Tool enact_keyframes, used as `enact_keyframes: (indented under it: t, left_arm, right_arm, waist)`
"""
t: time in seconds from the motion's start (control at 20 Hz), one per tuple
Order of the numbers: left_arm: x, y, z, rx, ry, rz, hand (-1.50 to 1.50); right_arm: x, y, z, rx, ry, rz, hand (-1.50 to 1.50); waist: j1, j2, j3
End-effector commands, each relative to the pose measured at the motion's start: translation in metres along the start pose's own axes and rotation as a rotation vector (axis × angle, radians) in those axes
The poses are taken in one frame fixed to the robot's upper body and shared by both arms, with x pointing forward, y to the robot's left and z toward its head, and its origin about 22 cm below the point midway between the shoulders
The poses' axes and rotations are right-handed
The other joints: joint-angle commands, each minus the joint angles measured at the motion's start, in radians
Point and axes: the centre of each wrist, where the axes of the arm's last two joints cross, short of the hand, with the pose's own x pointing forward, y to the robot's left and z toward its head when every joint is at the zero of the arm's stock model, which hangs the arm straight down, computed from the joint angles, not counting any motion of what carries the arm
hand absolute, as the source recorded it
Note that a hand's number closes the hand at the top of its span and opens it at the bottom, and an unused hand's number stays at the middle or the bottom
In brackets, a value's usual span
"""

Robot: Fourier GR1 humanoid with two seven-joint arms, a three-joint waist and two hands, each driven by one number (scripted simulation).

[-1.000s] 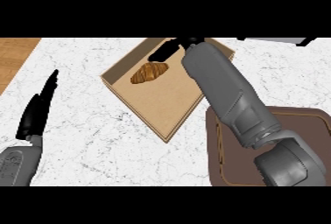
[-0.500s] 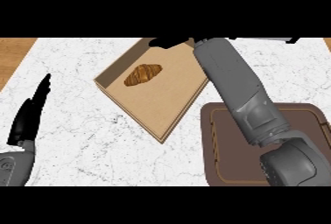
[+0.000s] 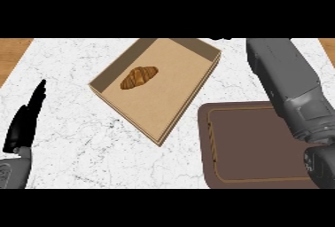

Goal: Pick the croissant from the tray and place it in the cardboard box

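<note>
Lying inside the cardboard box (image 3: 171,99), the croissant (image 3: 138,77) risks disturbance only if the right forearm (image 3: 288,84), its hand unseen, brushes the box wall; left hand (image 3: 26,119) rests straight-fingered, apparently clear.

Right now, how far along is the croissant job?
It looks essentially done: the croissant lies inside the cardboard box, and nothing sits on the brown tray. Nothing is in hand; the left hand rests open at the left edge, and the right hand is out of view beyond its forearm. Little seems left.
</note>
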Motion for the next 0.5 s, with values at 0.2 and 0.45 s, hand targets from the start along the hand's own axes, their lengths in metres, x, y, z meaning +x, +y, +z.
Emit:
enact_keyframes:
  t: [0.2,0.45]
  left_arm:
    - [0.001,0.000,0.005,0.030,0.017,-0.004,0.00]
    - [-0.017,0.003,0.014,0.011,0.015,-0.001,0.00]
  right_arm:
    - [-0.021,-0.099,0.012,-0.012,0.012,0.051,-1.50]
    - [-0.059,-0.145,0.044,0.077,0.041,0.096,-1.50]
  waist:
    - [-0.011,-0.005,0.001]
    - [-0.007,-0.002,0.001]
